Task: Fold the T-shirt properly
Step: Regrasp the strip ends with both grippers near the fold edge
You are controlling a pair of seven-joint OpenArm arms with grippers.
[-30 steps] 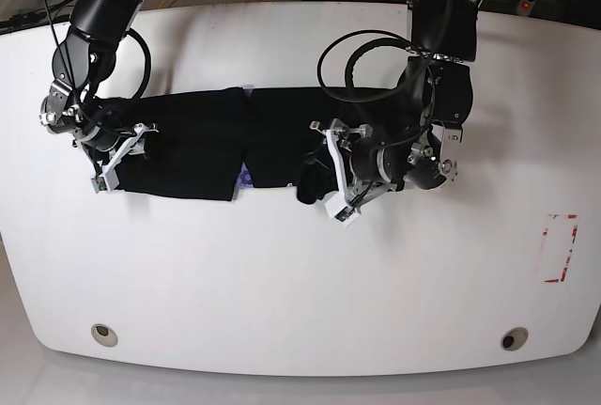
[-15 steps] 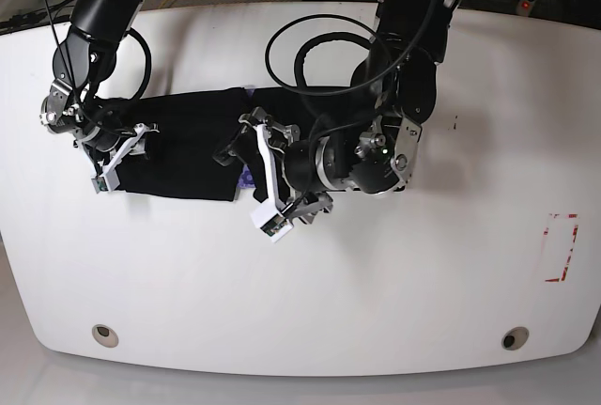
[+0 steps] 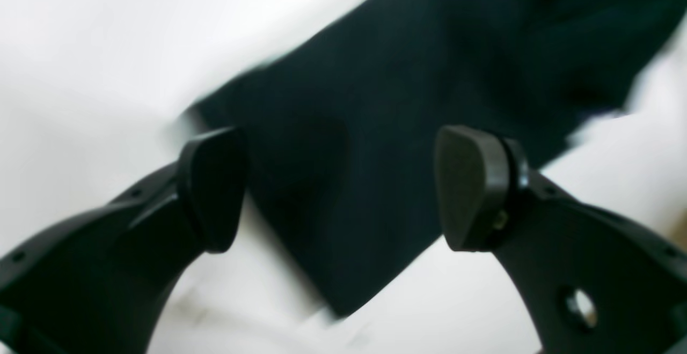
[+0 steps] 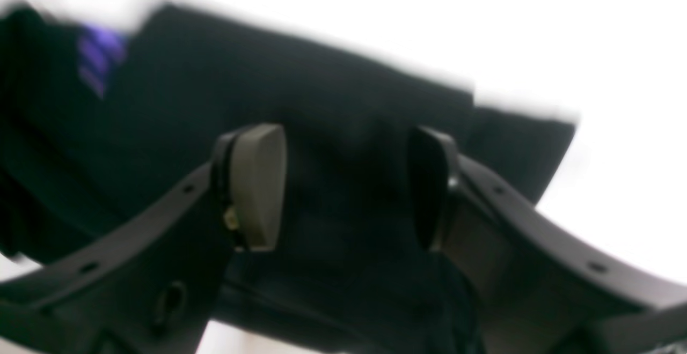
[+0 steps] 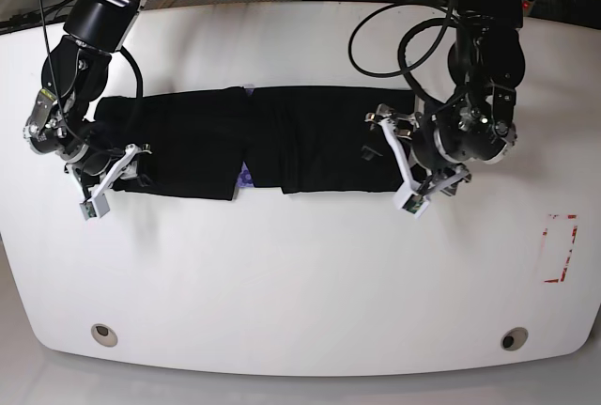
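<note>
Cloth is lying as a long black band across the table's [image 5: 300, 273] far half: the T-shirt [image 5: 272, 142]. I am holding my right gripper [image 5: 111, 179] spread at its left end, my left gripper [image 5: 399, 161] spread at its right end, neither pinching.

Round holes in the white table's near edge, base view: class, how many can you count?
2. One hole sits near the table's front left corner, the other hole near its front right corner. The arms may hide more.
</note>
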